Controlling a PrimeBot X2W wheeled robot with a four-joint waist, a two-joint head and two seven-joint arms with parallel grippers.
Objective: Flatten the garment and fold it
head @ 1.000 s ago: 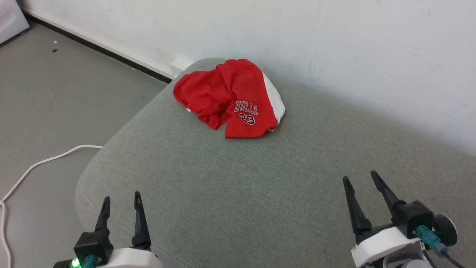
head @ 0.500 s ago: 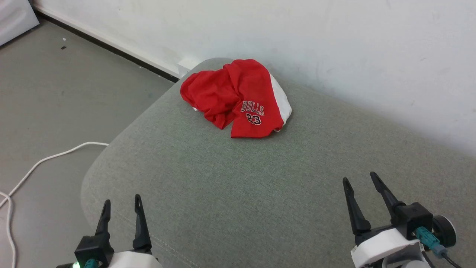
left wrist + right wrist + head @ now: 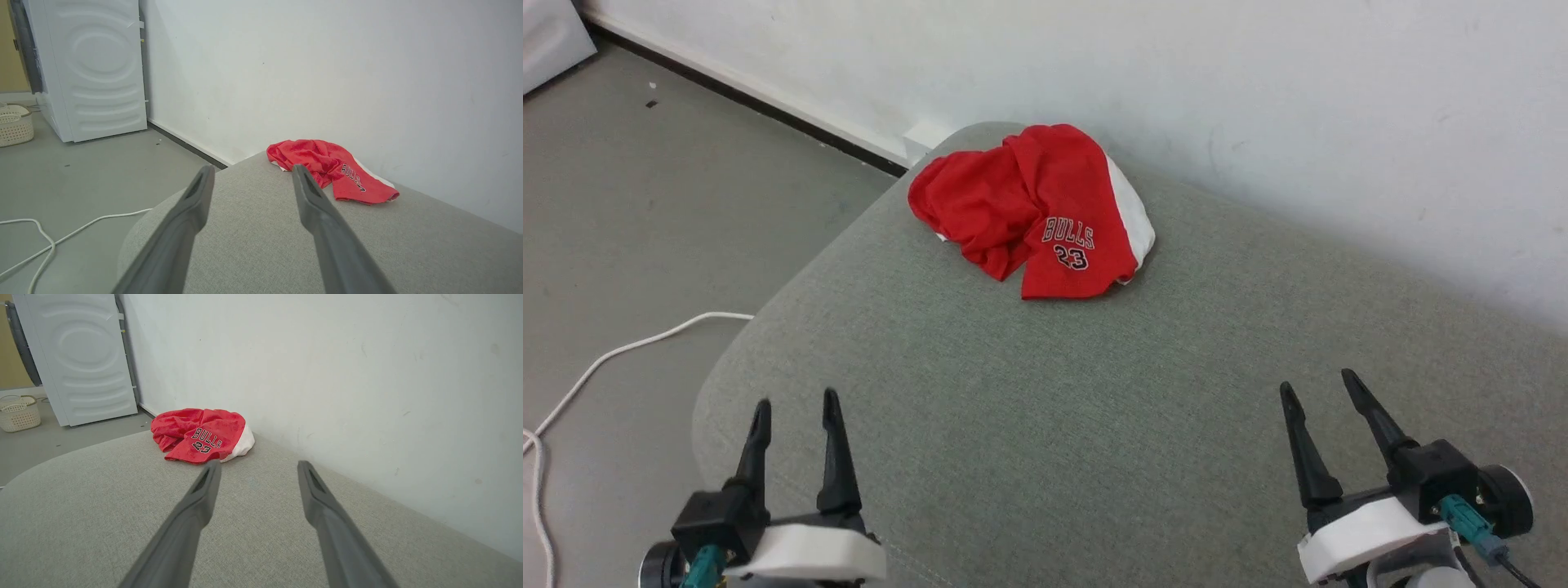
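The garment (image 3: 1029, 208), red shorts with a white side stripe and a "BULLS 23" print facing up, lies crumpled in a heap at the far corner of a grey-green cushioned surface (image 3: 1054, 408), close to the wall. It also shows as the garment (image 3: 331, 169) and the garment (image 3: 200, 435) in the wrist views. My left gripper (image 3: 796, 404) hovers open over the near left edge, far short of the shorts. My right gripper (image 3: 1319, 385) stands open at the near right, with nothing between its fingers.
A white wall (image 3: 1176, 82) runs just behind the cushion. A white cable (image 3: 621, 355) trails over the grey floor at the left. A white appliance (image 3: 94, 69) and a pale laundry basket (image 3: 14, 124) stand farther off along the wall.
The head camera has shifted slightly, so the whole picture has moved. My left gripper has risen a little in the view. The garment lies as before.
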